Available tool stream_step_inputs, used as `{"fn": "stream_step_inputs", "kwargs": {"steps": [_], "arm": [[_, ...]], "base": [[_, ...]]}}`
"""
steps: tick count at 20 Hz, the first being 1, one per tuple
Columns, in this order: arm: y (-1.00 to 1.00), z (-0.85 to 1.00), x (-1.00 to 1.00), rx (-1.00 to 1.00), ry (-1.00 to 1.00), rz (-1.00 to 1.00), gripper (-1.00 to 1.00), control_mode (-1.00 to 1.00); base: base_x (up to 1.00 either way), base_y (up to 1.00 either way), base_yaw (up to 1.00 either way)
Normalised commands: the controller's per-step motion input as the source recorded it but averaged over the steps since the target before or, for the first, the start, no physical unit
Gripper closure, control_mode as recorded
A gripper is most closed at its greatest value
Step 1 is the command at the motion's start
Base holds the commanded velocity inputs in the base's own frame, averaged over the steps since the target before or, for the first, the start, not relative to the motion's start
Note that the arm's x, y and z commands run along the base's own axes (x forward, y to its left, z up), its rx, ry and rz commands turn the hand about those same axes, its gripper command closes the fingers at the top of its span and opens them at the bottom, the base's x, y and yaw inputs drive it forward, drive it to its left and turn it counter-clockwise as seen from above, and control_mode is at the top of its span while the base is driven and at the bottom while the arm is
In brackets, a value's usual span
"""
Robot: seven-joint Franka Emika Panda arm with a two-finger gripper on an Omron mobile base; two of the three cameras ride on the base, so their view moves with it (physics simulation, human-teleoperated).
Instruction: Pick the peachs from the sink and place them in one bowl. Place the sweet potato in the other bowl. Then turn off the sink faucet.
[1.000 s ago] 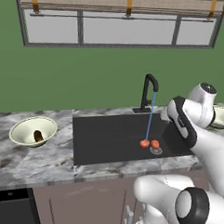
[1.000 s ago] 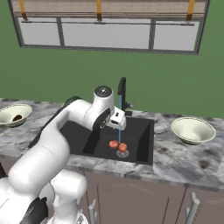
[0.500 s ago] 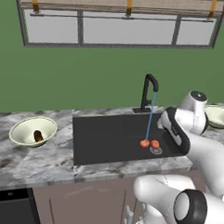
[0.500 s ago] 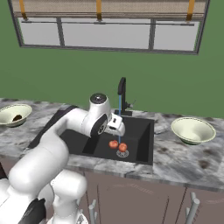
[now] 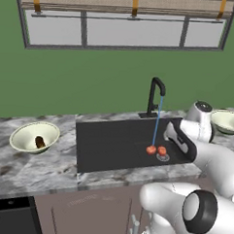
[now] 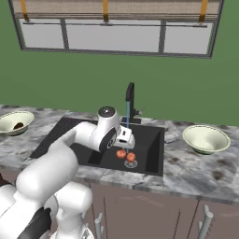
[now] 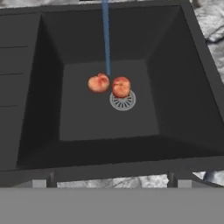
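Observation:
Two peachs (image 7: 99,82) (image 7: 121,86) lie side by side on the floor of the black sink (image 5: 112,143), next to the drain ring (image 7: 122,100). The blue water stream (image 7: 106,39) from the sink faucet (image 5: 156,96) lands right by them. My gripper (image 7: 110,181) hangs open over the sink's near right part, above the peachs and apart from them, holding nothing. The sweet potato (image 5: 40,142) lies in the left bowl (image 5: 25,133). The other bowl (image 5: 226,121) stands on the counter to the right of the sink.
Grey marbled counter (image 5: 19,167) surrounds the sink. The faucet's arched spout (image 6: 130,95) stands just behind my hand. A green wall with a window (image 5: 128,22) rises behind it. Cabinet fronts (image 6: 140,205) run below the counter edge.
My hand has come down and towards the sink, from above its right rim to over the basin. The peachs have stayed put and the jaws have stayed wide.

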Motion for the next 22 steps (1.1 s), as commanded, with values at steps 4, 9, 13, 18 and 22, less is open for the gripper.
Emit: {"fn": "stream_step_inputs", "kwargs": {"steps": [4, 9, 13, 18, 22], "arm": [[0.0, -0.34, 0.21, -0.02, 0.02, 0.13, -1.0, -1.0], [0.0, -0.33, 0.21, -0.01, 0.06, 0.11, -1.0, -1.0], [-0.01, -0.33, 0.16, 0.0, 0.08, 0.05, -1.0, -1.0], [-0.17, -0.24, 0.09, 0.0, 0.07, 0.0, -1.0, -1.0], [-0.09, -0.18, 0.09, 0.0, 0.1, 0.0, -1.0, -1.0]], "base": [[0.0, 0.0, 0.0], [0.0, 0.0, 0.0], [0.0, 0.0, 0.0], [0.0, 0.0, 0.0], [0.0, 0.0, 0.0]]}}
